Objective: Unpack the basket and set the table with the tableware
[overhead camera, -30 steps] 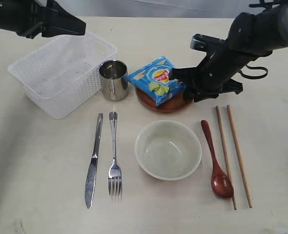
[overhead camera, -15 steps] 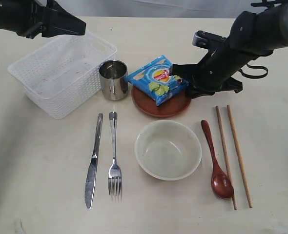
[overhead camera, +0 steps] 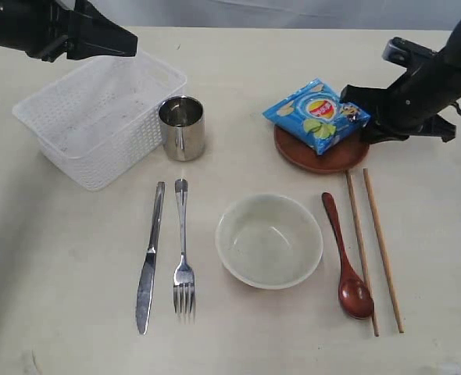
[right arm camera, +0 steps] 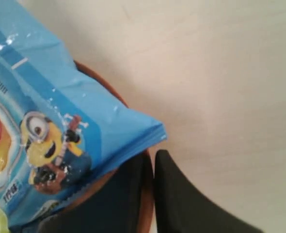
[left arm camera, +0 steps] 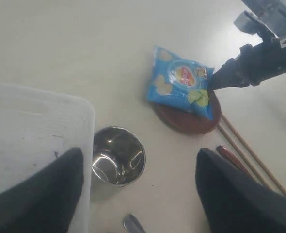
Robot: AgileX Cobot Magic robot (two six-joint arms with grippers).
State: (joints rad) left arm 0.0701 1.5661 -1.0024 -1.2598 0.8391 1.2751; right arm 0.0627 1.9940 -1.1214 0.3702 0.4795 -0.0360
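Note:
The small red-brown plate rests on the table above the spoon, with a blue snack packet lying on it. My right gripper is shut on the plate's rim, one finger on each side, under the packet's corner. High over the empty white basket, my left gripper stays open with nothing in it. The steel cup stands beside the basket. Knife, fork, cream bowl, wooden spoon and two chopsticks lie in a row.
The left wrist view looks down on the cup, the basket's corner, the packet on the plate and my right arm. Bare table stretches between cup and plate and along the front edge.
My right gripper has moved to the right with the plate and packet, from beside the cup to above the spoon and chopsticks. The left arm has not moved.

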